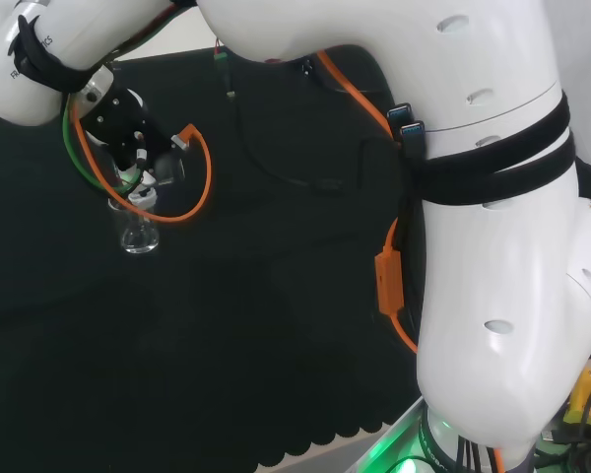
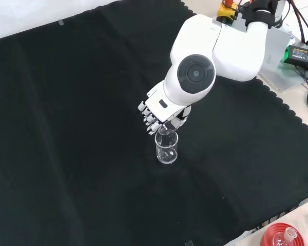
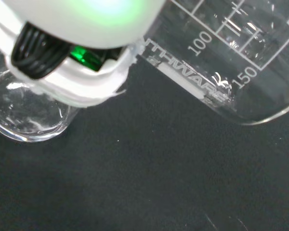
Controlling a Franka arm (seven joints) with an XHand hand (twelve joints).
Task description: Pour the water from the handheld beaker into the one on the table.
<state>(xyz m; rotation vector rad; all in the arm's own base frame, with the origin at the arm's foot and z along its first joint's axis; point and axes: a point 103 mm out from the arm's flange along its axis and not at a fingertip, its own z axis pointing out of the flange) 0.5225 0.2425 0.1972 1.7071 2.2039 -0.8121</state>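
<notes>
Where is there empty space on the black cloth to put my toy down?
Front view: lots of bare black cloth left of the robot hand, and more below the standing beaker. It is crowded where the robot hand hangs over that beaker, and by the red stand at the bottom right corner.

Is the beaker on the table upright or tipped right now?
Upright. In the front view the beaker on the table stands on its base on the black cloth, open rim up, just below the robot hand.
</notes>
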